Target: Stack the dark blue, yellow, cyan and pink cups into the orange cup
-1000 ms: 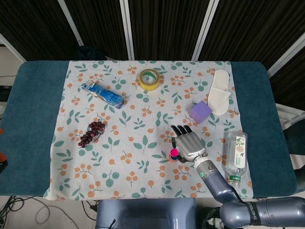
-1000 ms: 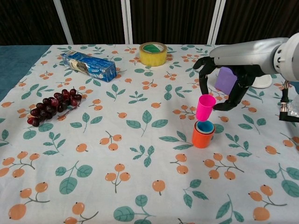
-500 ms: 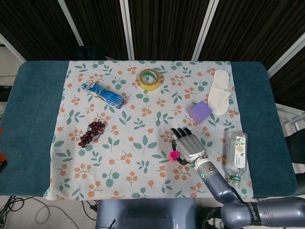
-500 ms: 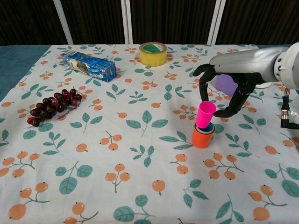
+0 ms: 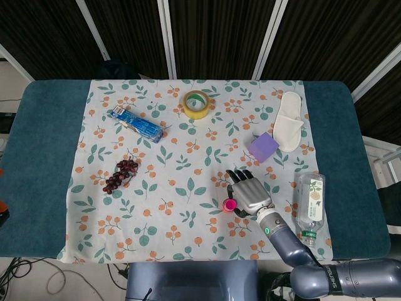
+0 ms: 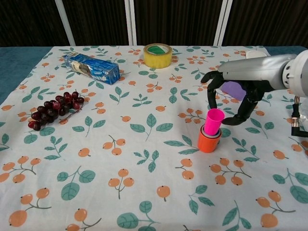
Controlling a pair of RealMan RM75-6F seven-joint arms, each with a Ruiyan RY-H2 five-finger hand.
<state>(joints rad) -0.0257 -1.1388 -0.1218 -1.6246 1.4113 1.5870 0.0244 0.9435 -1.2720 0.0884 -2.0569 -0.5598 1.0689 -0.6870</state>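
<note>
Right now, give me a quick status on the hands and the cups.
Right hand curled around the pink cup, which sits tilted in the orange cup. Left hand not in view. Purple block behind the hand, not in the way.

Bare cloth lies left of the orange cup [image 6: 209, 142]; a purple block [image 6: 234, 89] stands well clear behind.

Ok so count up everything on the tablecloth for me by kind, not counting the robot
Cups, nested: 3 seen, the pink cup and a light blue cup in the orange cup; any more inside are hidden
Tape roll: 1
Snack packet: 1
Grapes: 1 bunch
Purple block: 1
Slipper: 1
Bottle: 1
Total: at least 9
</note>
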